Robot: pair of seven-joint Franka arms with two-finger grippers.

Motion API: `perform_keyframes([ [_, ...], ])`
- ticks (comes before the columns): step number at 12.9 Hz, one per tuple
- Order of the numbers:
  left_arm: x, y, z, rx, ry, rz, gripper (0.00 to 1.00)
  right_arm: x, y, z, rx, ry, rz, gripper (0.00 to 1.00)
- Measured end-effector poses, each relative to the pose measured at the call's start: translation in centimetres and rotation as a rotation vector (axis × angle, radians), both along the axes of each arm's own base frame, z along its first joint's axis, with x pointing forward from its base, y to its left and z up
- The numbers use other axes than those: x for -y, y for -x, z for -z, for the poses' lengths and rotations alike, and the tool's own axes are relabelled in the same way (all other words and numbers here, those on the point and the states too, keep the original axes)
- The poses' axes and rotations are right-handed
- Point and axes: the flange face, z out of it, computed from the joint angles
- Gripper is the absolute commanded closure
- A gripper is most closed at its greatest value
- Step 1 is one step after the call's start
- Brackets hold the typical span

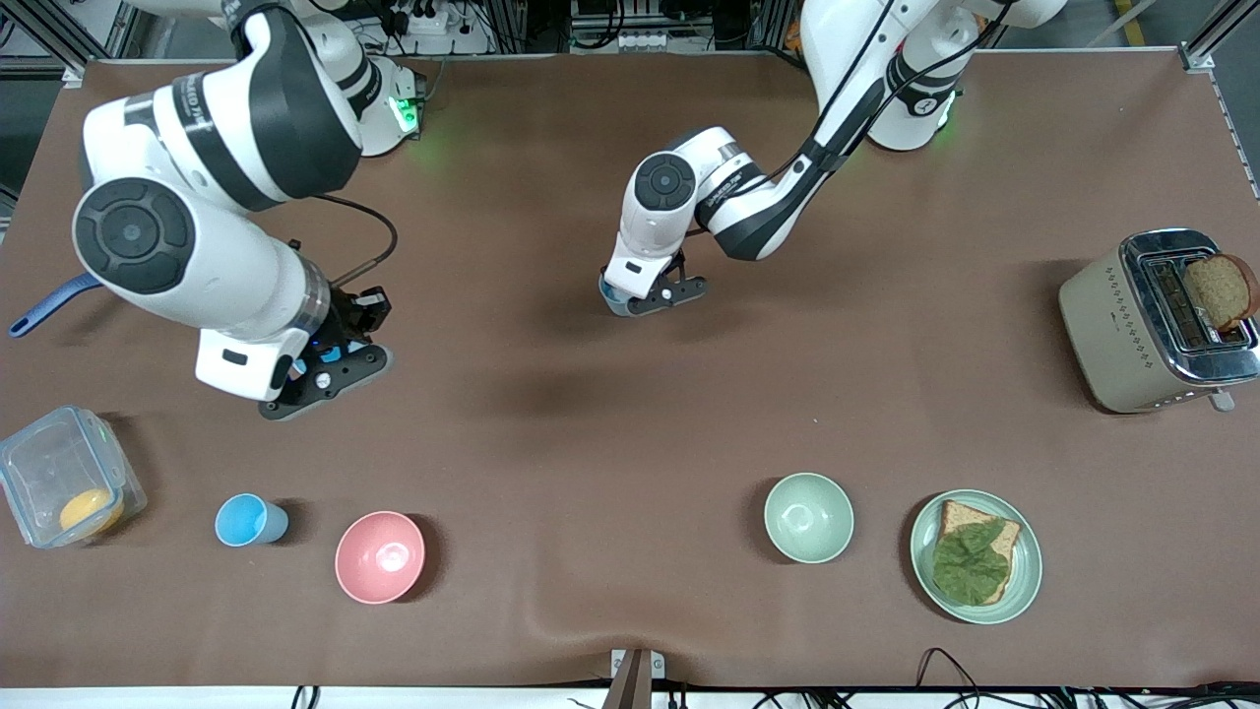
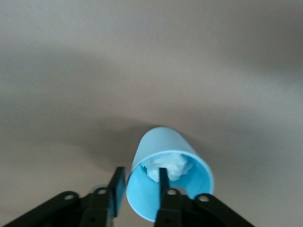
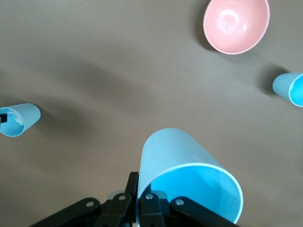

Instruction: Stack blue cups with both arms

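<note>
I see three light-blue cups. One (image 1: pixel 251 519) stands on the table beside the pink bowl, toward the right arm's end; it also shows in the right wrist view (image 3: pixel 289 88). My right gripper (image 1: pixel 325 379) (image 3: pixel 142 189) is shut on the rim wall of a second cup (image 3: pixel 184 175) and holds it above the table; in the front view the hand mostly hides this cup. My left gripper (image 1: pixel 645 290) (image 2: pixel 140 177) is low at mid-table. It is open, with one finger inside and one outside the third cup (image 2: pixel 170 156) (image 1: pixel 615 295) (image 3: pixel 20 119), which has something white inside.
A pink bowl (image 1: pixel 380 556) and a pale green bowl (image 1: pixel 808 517) sit near the front edge. A green plate (image 1: pixel 1024 581) holds bread and lettuce. A toaster (image 1: pixel 1112 325) stands at the left arm's end. A clear lidded box (image 1: pixel 64 463) is at the right arm's end.
</note>
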Motion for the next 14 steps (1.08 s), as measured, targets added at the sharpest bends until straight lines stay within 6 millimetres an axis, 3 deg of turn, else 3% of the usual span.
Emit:
perform_keyframes([
  [1,-0.9,-1.1,-3.0,0.016,-0.010,-0.012,0.00,-1.1,0.4,0.0,0.001,0.005,0.012,1.00],
  [3,-4.1,-3.0,-11.0,0.068,-0.036,-0.015,0.00,-3.8,1.5,0.2,0.004,0.021,0.062,1.00],
  [5,-9.9,-5.0,-18.9,0.121,-0.069,0.022,0.00,-6.1,2.4,0.5,-0.002,0.026,0.115,1.00],
  [6,-13.2,-6.0,-21.6,0.136,-0.087,0.045,0.00,-6.9,2.6,0.7,-0.011,0.006,0.145,1.00],
  [8,-19.9,-8.3,-25.3,0.152,-0.113,0.084,0.00,-9.7,3.1,1.2,-0.020,-0.053,0.263,1.00],
  [10,-26.3,-10.7,-27.9,0.152,-0.128,0.125,0.00,-14.5,4.8,2.8,-0.012,-0.048,0.335,1.00],
  [12,-32.0,-12.7,-30.5,0.142,-0.133,0.166,0.00,-20.4,7.9,5.5,-0.007,-0.004,0.356,1.00],
  [14,-36.1,-13.7,-32.4,0.138,-0.135,0.180,0.00,-25.4,11.1,8.8,-0.006,0.053,0.398,1.00],
])
